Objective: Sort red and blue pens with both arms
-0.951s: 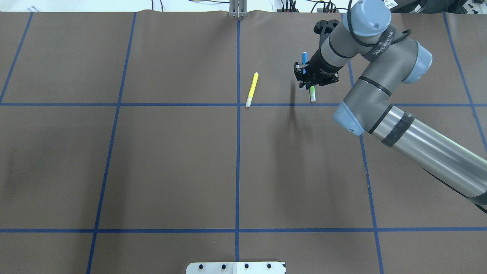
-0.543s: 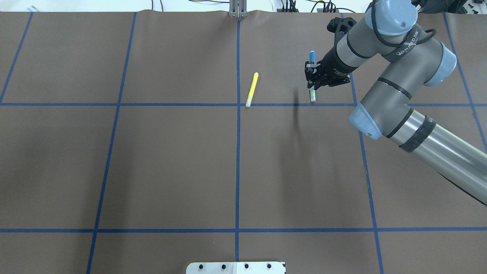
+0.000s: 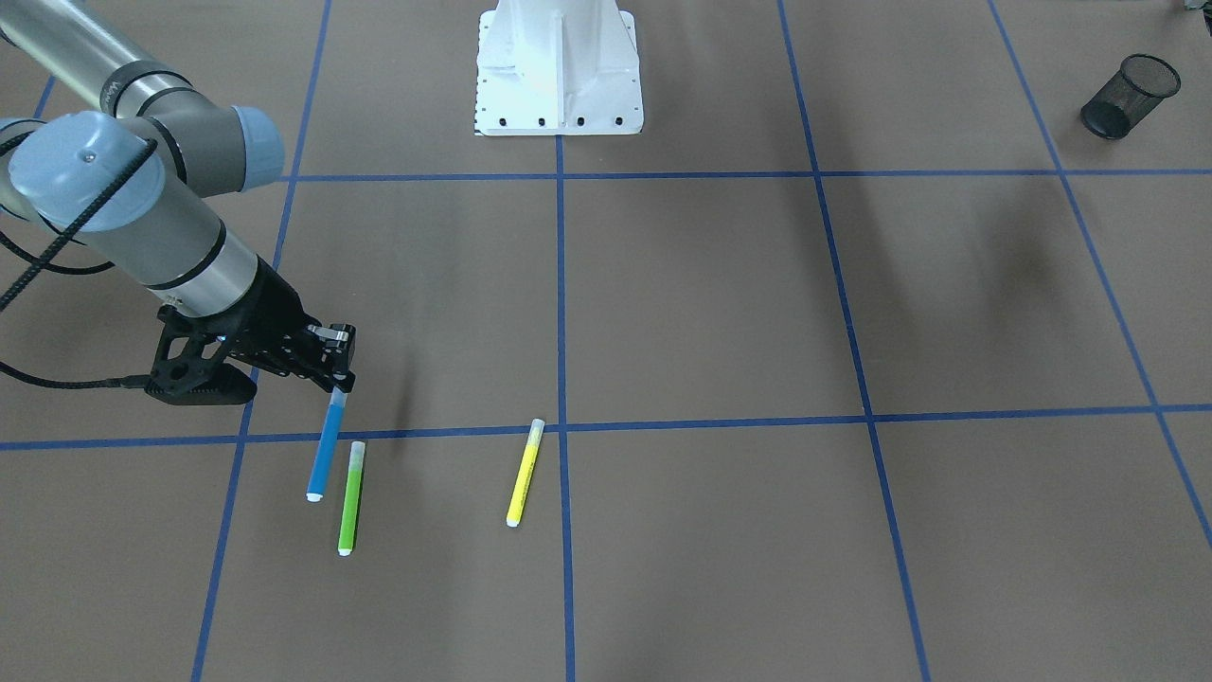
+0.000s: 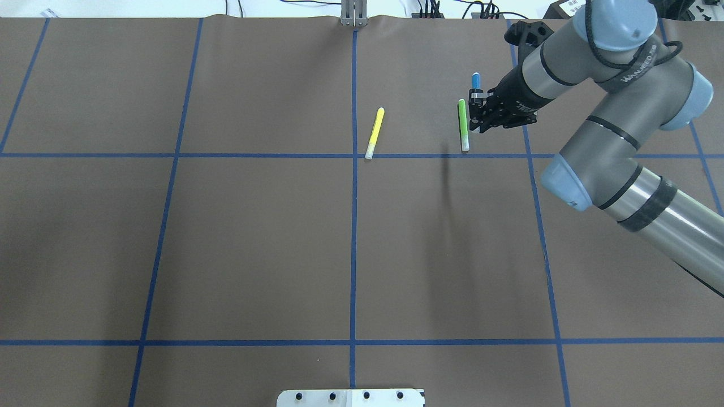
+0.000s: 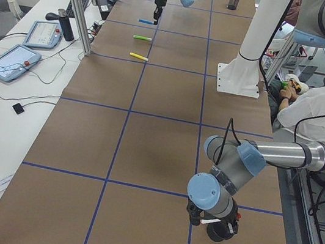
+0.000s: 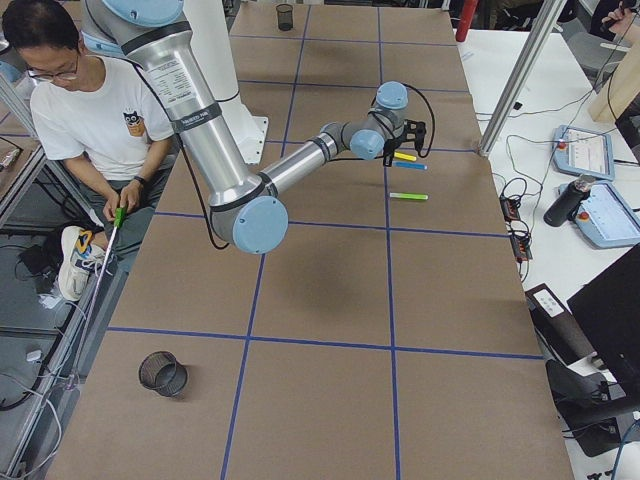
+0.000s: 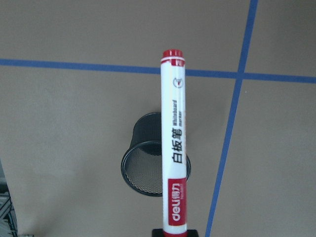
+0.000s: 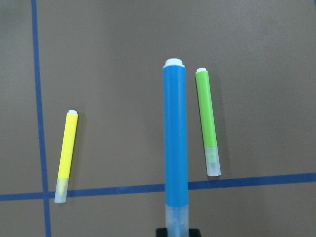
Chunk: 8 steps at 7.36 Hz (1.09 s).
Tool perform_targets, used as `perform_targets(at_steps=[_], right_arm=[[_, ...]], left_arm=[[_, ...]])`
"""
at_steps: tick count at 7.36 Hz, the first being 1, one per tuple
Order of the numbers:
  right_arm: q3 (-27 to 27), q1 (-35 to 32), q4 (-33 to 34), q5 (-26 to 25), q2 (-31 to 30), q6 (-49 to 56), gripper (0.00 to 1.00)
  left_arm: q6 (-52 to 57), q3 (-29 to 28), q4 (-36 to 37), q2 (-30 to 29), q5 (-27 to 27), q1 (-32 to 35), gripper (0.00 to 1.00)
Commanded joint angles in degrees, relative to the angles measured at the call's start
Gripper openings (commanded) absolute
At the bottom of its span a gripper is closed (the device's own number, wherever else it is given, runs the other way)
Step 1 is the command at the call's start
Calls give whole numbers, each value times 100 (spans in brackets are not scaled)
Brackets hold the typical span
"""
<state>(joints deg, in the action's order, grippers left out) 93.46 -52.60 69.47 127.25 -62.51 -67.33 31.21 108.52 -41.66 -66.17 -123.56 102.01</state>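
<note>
Right jaws closed on the pale cap end of the blue pen (image 3: 323,455), pen held above the counter (image 3: 720,303), green pen (image 3: 351,497) lying just beside, left jaws gripping the red-capped marker (image 7: 176,148), black mesh cup (image 7: 139,170) just ahead of those jaws

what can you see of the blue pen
The blue pen is a slim stick, plastic by its look, with a bright blue barrel, a pale translucent cap and a small white end plug. The right pincer is shut on its cap end, holding it tilted, apparently clear of the table, beside the green pen without touching it.
</note>
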Motion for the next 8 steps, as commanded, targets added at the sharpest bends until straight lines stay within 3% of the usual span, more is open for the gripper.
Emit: perform_targets(at_steps=[1, 4, 6, 8], right_arm=[[434, -591, -12, 920, -487, 18, 0], [847, -1005, -21, 1476, -1225, 62, 0], [1295, -1270, -21, 1557, -1806, 62, 0], [1472, -1393, -30, 1575, -2053, 62, 0]], left_arm=[[16, -217, 927, -141, -19, 3, 0], [-27, -698, 1204, -212, -54, 3, 0], [-45, -1269, 1238, -404, -81, 3, 0], [-45, -1289, 1607, -414, -326, -23, 0]])
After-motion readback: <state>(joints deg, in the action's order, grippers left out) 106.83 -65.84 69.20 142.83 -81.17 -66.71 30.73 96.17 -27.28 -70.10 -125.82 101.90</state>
